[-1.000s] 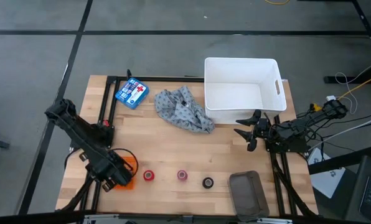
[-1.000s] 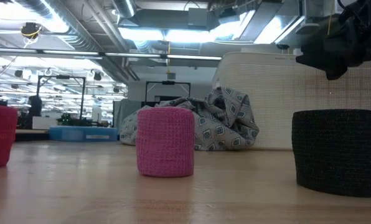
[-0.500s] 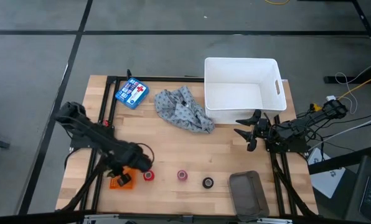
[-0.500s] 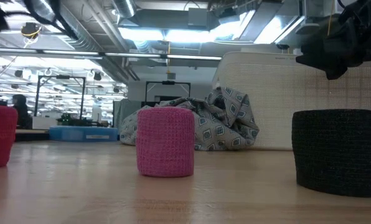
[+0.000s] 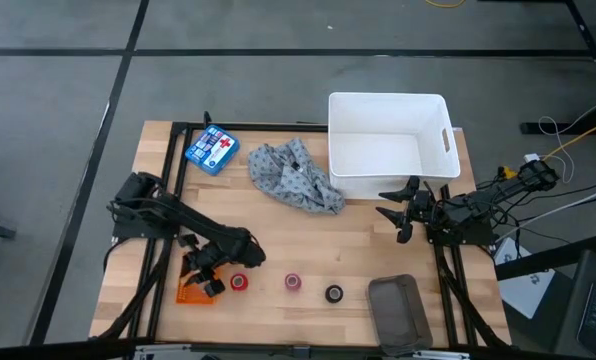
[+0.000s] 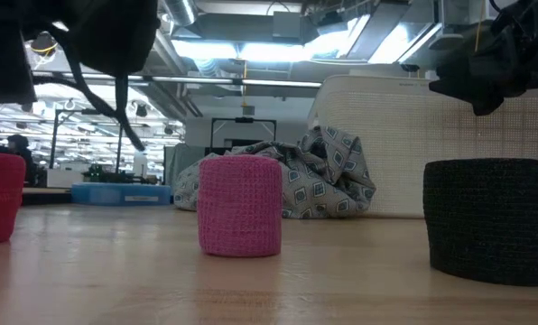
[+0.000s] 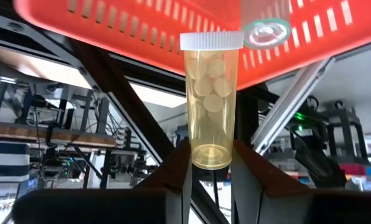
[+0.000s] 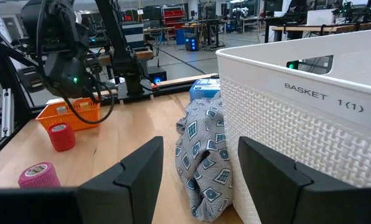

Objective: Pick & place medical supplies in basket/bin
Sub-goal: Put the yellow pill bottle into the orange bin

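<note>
Fingers: left gripper (image 7: 211, 163) pinches a yellowish pill bottle (image 7: 210, 99); right gripper (image 5: 395, 213) waits part open.
Where: near-left on table (image 5: 368, 250), above orange basket (image 5: 194, 289).
Do well: lower straight, then let go.

Both arms are dark, jointed and matte (black cables loop along them), each ending in two flat black fingers.

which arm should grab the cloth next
Right. The right gripper hangs open and empty close beside the grey cloth and white bin; the left gripper already holds a pill bottle.
</note>
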### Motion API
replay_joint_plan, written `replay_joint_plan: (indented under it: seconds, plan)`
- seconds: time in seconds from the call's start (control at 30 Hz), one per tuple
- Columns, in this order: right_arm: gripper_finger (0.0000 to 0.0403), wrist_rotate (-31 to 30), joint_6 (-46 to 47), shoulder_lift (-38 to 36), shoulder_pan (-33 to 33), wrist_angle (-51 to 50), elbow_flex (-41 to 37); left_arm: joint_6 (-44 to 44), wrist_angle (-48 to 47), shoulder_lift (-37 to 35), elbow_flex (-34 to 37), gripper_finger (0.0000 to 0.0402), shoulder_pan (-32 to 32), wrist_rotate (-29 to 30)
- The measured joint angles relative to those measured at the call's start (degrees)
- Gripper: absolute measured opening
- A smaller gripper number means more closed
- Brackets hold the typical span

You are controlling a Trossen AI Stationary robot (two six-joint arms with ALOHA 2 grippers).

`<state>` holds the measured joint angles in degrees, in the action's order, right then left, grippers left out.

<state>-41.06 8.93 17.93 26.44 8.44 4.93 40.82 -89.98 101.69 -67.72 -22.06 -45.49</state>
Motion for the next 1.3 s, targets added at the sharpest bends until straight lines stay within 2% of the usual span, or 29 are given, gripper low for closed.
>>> replay_joint_plan:
  seconds: [0.37, 0.7, 1.3]
  plan:
    - [0.0209, 0.1, 0.0, 0.0, 0.0, 0.0, 0.0, -0.6, 0.0, 0.4, 0.5, 0.0068, 0.1, -0.7]
    - [0.0209, 0.1, 0.0, 0.0, 0.0, -0.1, 0.0, -5.1, -0.1, 0.4, 9.5, 0.0073, 0.5, -4.4]
    - [0.0209, 0.1, 0.0, 0.0, 0.0, -0.1, 0.0, -4.7, 0.0, 0.3, 9.7, 0.0090, 0.8, -3.1]
